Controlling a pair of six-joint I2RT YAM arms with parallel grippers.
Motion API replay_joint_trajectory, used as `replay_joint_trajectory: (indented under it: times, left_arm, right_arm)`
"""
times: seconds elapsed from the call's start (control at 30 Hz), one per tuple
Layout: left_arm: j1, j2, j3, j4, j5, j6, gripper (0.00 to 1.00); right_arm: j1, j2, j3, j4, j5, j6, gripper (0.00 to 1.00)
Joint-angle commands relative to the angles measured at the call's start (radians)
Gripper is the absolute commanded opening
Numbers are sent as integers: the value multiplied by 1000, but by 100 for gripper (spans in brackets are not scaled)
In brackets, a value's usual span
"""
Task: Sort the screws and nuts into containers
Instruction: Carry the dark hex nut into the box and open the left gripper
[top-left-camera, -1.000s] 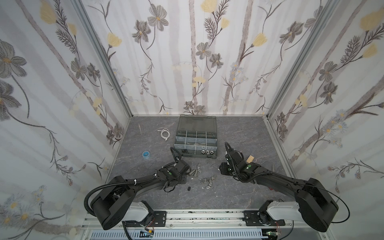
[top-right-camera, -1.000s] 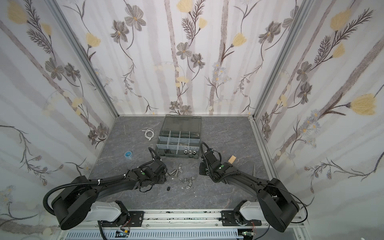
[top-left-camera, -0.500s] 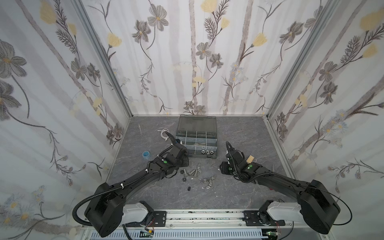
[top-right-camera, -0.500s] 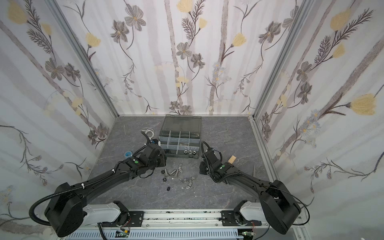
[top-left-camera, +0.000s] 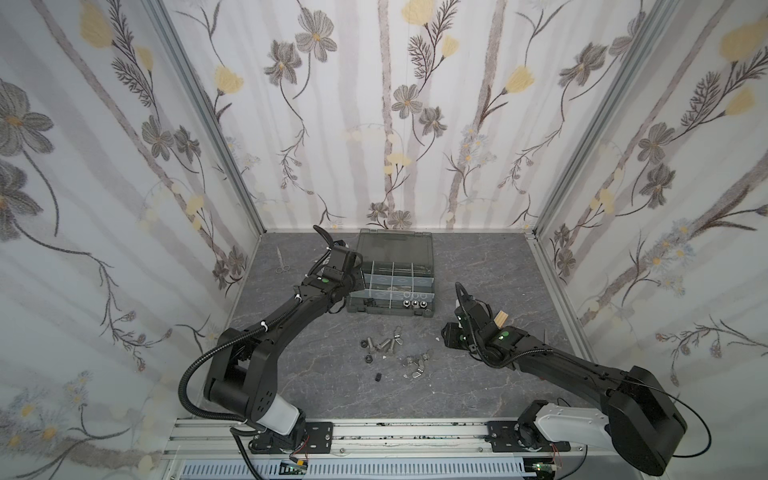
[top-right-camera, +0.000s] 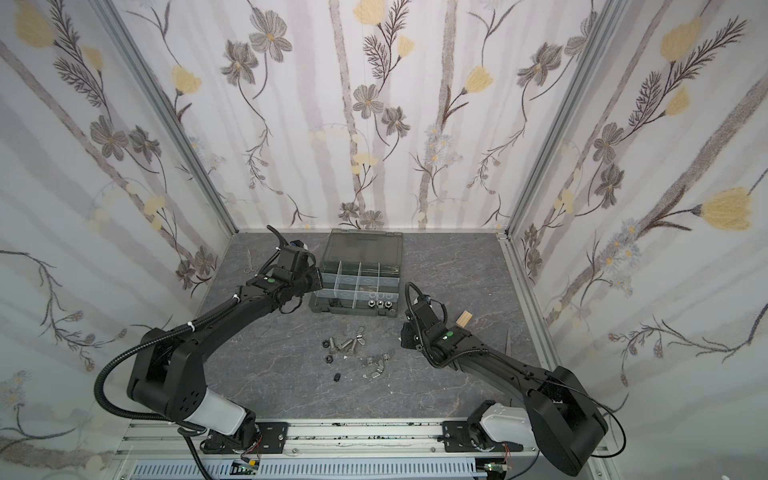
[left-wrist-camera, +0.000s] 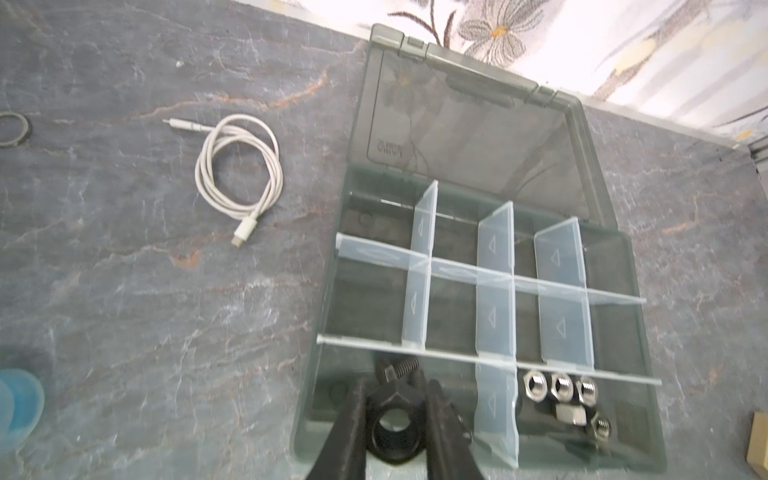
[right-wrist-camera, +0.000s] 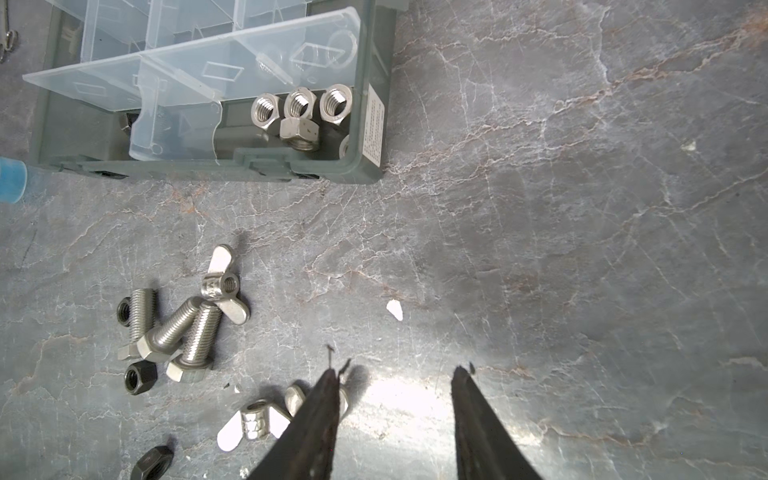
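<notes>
The left jaws clamp a black hex fastener above the lower-left compartment of the organizer case, apparently to drop it beside a black bolt; the right jaws, part open and empty, hover over bare worktop near loose silver bolts

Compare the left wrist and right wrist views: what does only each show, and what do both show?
Only left wrist: the left gripper shut on a black nut, the open lid, a coiled white cable. Only right wrist: the open right gripper, loose silver bolts and wing nuts on the table. Both: the organizer case, with silver hex nuts in one corner.
</notes>
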Motion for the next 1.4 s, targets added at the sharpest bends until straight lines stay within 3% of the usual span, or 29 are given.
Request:
replay_joint_trajectory:
  times: [0.0, 0.2, 0.5, 0.63, 0.83, 1.37]
  left_arm:
    - [31, 75, 60, 23, 44, 43, 21]
    - [52, 194, 130, 24, 77, 51, 21]
    - [52, 258, 146, 26, 94, 48, 23]
    - [51, 266, 147, 30, 98, 40, 32]
    - [52, 256, 147, 30, 101, 24, 47]
    - [51, 91, 26, 36, 125, -8, 52]
  right_arm:
    - [0, -8, -6, 5, 14, 15, 45]
    - [-1, -53, -26, -10, 34, 36, 45]
    - [-1, -75, -47, -19, 42, 50, 45]
    - [-1, -75, -44, -19, 43, 48, 45]
    - [0, -81, -49, -20, 43, 49, 45]
    - [-1, -85, -51, -17, 42, 42, 46]
